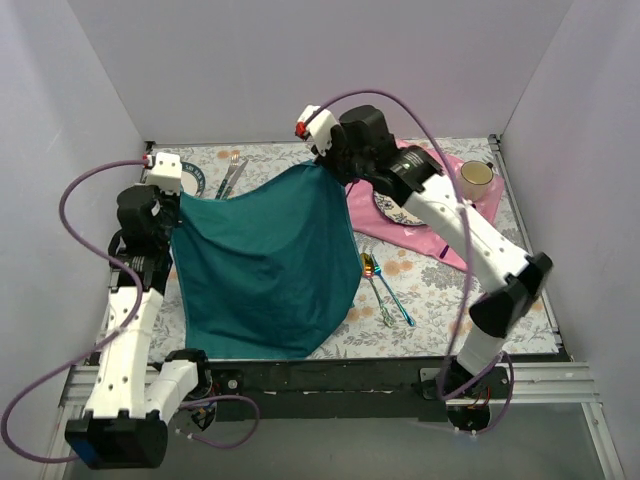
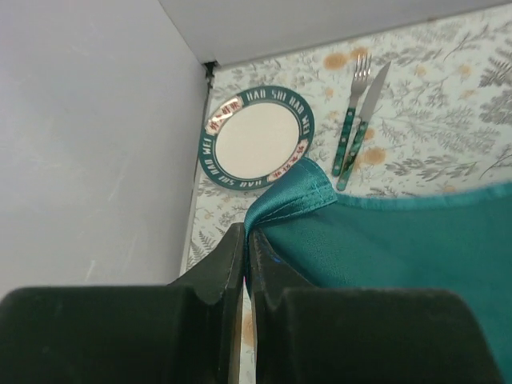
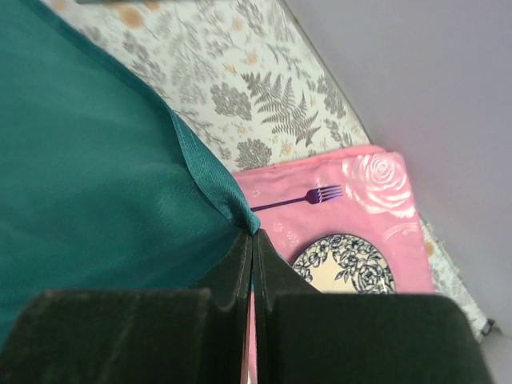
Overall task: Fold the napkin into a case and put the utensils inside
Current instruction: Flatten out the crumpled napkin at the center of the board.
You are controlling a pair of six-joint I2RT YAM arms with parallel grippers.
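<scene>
Both arms hold the teal napkin (image 1: 265, 265) up off the table by its two far corners, so it hangs like a slack banner, with its lower part spread toward the near edge. The left gripper (image 2: 246, 240) is clenched on the left corner, with only the hemmed tip of cloth caught between its fingers. The right gripper (image 3: 253, 234) is pinched just as tightly on the other corner, again by very little fabric. That's my worry: the cloth looks slippery, and an uneven tug from either arm could pull a corner free and drop the sheet in a heap. The iridescent utensils (image 1: 385, 290) lie just beside its right edge, so a swinging fold could sweep over them or drag them. The green-handled fork and knife (image 2: 356, 128) sit close behind the left corner and might get snagged too.
</scene>
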